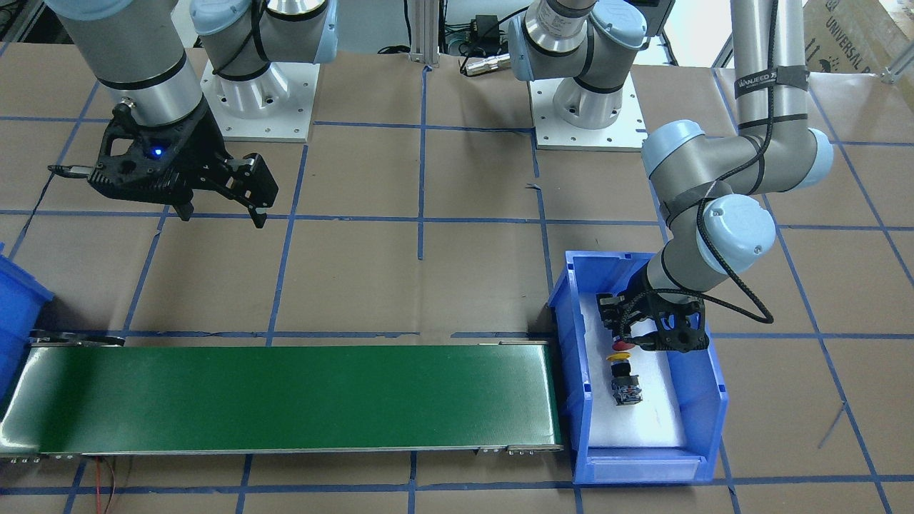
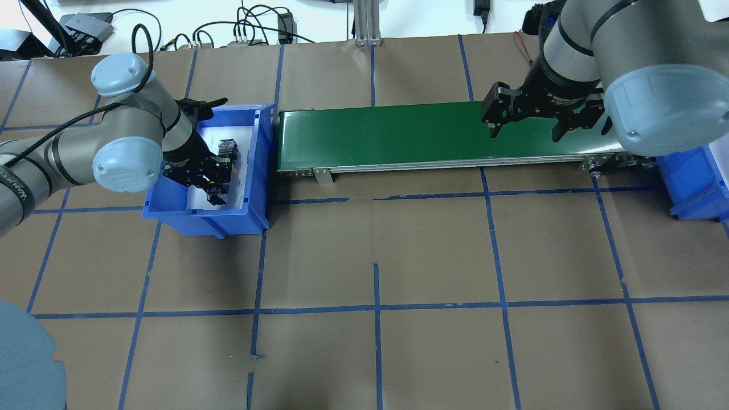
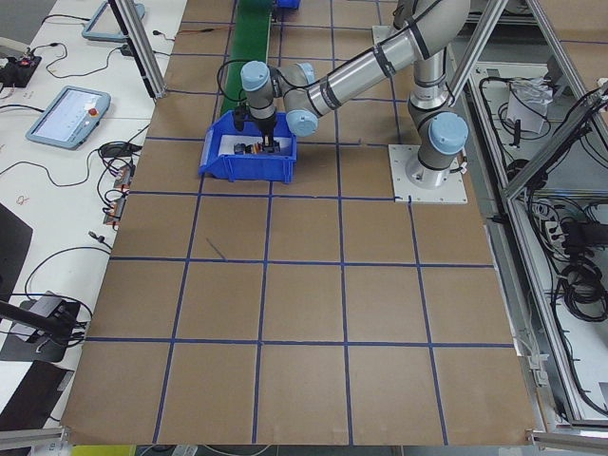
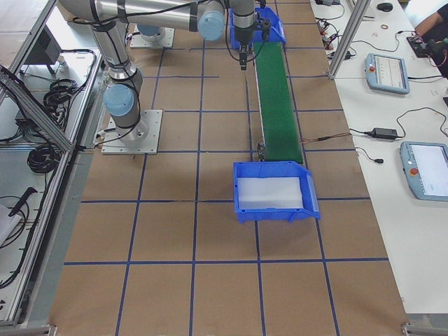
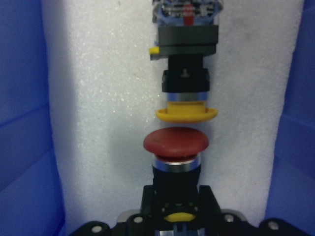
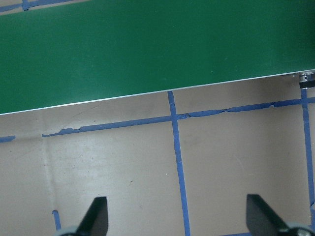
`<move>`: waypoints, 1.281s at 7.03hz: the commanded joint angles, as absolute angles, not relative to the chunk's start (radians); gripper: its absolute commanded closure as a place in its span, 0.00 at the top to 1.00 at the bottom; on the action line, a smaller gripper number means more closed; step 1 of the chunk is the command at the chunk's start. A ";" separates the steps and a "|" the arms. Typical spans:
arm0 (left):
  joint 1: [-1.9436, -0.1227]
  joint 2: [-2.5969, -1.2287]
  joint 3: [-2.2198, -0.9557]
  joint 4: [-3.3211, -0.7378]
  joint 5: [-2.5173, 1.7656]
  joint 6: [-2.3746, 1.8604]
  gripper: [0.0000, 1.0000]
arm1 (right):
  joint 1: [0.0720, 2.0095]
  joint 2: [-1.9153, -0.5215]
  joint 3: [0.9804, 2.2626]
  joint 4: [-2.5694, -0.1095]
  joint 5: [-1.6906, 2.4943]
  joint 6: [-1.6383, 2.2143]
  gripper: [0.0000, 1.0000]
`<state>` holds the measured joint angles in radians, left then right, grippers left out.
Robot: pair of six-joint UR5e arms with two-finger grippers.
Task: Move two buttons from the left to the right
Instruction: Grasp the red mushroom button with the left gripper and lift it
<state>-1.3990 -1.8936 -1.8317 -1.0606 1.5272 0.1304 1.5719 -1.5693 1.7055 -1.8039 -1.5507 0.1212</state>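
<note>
In the left wrist view the red-capped button (image 5: 175, 142) lies on white foam, its cap facing the cap of the yellow-capped button (image 5: 186, 113) with a small gap between them. The yellow one's contact block (image 5: 187, 19) points away. My left gripper (image 5: 175, 196) is down in the left blue bin (image 1: 571, 343) and shut on the red button's black body. Both caps show in the front view, red (image 1: 623, 346) and yellow (image 1: 618, 355). My right gripper (image 2: 524, 135) is open and empty, hovering over the near edge of the green conveyor belt (image 2: 387, 134) towards its right end.
The belt runs between the left bin (image 2: 211, 219) and a second blue bin (image 2: 695, 182) at its right end, which is lined with white foam (image 4: 269, 194). The bin walls stand close on both sides of the left gripper. Brown paper with blue tape lines covers the table.
</note>
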 commanded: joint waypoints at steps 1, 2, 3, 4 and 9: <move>-1.399 -1.855 -1.761 -1.164 1.526 0.129 0.19 | 1.572 -1.569 1.706 -1.804 -1.551 0.121 1.00; -1.401 -1.849 -1.706 -1.222 1.525 0.129 0.19 | 1.572 -1.569 1.706 -1.804 -1.549 0.121 1.00; -1.407 -1.841 -1.654 -1.282 1.522 0.129 0.19 | 1.572 -1.569 1.706 -1.804 -1.549 0.121 1.00; -1.410 -1.833 -1.614 -1.322 1.522 0.127 0.20 | 1.572 -1.569 1.706 -1.804 -1.549 0.121 1.00; -1.592 -1.838 -1.482 -1.362 1.516 -0.072 0.21 | 1.571 -1.569 1.706 -1.804 -1.549 0.121 1.00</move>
<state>-1.5306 -1.8251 -1.4927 -1.3714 1.5173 -0.0365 1.5708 -1.5693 1.7058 -1.8040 -1.5493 0.1211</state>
